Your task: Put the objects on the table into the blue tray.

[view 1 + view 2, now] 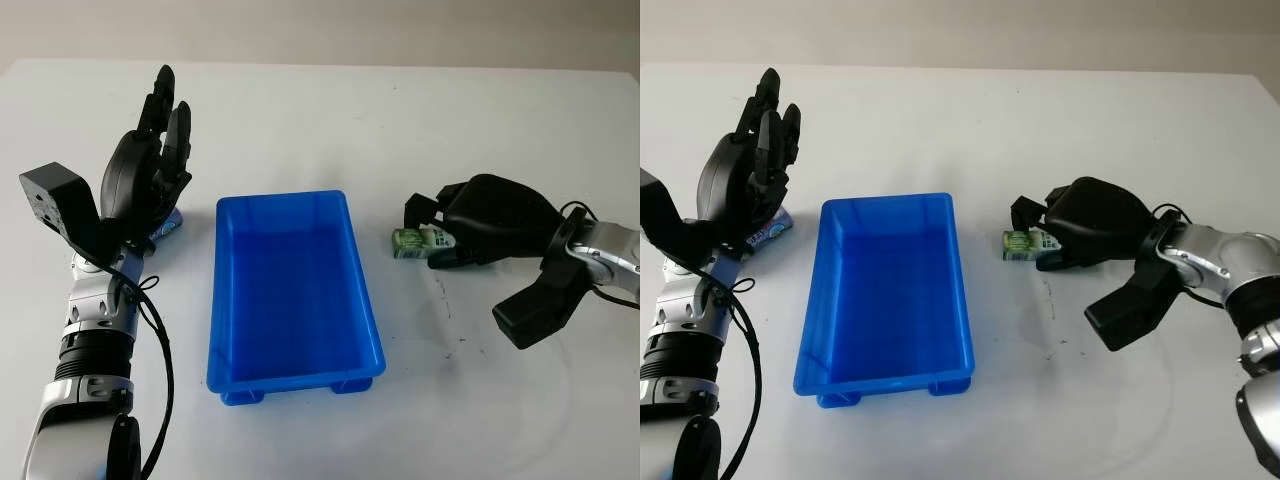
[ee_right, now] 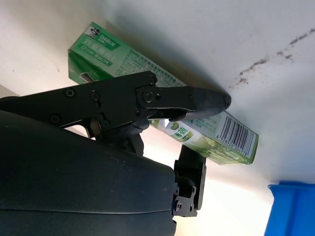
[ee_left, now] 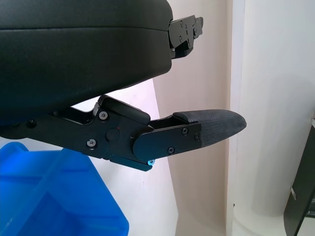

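Toothpaste box (image 2: 162,98) lies on the table (image 1: 400,120), right of the blue tray (image 1: 290,290). It looks light and stiff; grab its long sides. Right hand (image 1: 480,225) curls around it. Left hand (image 1: 145,170) is raised, open, holding nothing.

My left hand (image 1: 150,160), upper left of the head view, is a glossy black shell with black jointed fingers, a black box camera beside it, and a silver ribbed forearm trailing black cable. My right hand (image 1: 480,220), right of frame, has the same black shell and a silver wrist. Close up, I see small screws and textured fingertips (image 3: 216,123).
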{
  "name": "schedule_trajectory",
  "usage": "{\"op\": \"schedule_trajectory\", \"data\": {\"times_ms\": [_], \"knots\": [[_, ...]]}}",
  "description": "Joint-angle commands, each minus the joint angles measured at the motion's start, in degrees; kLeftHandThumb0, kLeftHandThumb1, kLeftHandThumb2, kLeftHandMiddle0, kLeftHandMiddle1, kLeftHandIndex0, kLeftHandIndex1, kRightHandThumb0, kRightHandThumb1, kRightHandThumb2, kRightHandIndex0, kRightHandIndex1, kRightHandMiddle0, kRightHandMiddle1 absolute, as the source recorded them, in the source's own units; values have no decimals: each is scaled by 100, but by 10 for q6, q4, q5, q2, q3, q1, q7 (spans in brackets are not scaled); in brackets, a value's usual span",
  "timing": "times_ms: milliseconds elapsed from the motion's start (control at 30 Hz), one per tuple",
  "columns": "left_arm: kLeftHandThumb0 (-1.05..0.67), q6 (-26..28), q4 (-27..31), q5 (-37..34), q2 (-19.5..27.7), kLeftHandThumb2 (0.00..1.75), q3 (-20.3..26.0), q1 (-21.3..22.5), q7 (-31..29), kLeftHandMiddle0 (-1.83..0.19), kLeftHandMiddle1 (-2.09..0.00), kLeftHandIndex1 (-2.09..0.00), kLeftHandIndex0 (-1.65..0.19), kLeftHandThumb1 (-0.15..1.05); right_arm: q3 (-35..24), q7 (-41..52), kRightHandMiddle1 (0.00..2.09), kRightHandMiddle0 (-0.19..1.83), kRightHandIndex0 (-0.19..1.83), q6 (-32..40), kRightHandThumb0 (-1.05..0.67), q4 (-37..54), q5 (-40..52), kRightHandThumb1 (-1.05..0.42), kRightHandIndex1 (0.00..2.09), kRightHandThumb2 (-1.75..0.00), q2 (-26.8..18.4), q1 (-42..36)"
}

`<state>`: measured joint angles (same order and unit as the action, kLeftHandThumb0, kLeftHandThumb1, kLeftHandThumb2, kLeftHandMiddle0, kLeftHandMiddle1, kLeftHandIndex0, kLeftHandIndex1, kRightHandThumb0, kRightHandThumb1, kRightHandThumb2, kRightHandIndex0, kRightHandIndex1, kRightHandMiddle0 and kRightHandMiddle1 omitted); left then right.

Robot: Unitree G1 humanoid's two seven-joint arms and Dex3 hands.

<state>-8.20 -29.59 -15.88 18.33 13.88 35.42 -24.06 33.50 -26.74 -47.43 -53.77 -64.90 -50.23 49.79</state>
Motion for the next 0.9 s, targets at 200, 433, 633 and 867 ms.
{"op": "schedule_trajectory", "data": {"times_ms": [200, 433, 633, 867], "knots": [[-76, -2, 4, 4, 5, 59, -1, 2, 1, 19, 0, 0, 19, 105, -48, -20, 209, 69, 94, 6, -51, -17, 85, -105, 209, -23, 33, 90], [-77, -1, 3, 4, 1, 59, -2, 3, 4, 19, 0, 0, 19, 105, -71, -30, 209, 85, 113, 11, -51, -3, 115, -105, 209, -22, 71, 192], [-76, -6, 6, 5, 1, 59, -3, -1, 4, 19, 0, 0, 19, 105, -88, -37, 209, 90, 119, -10, -53, 81, 142, -105, 209, -31, 111, 205], [-77, -9, 9, 8, -1, 59, -4, -5, 9, 19, 0, 0, 19, 105, -96, 25, 209, 92, 125, -63, -55, 137, 208, -105, 209, -37, 176, 184]]}}
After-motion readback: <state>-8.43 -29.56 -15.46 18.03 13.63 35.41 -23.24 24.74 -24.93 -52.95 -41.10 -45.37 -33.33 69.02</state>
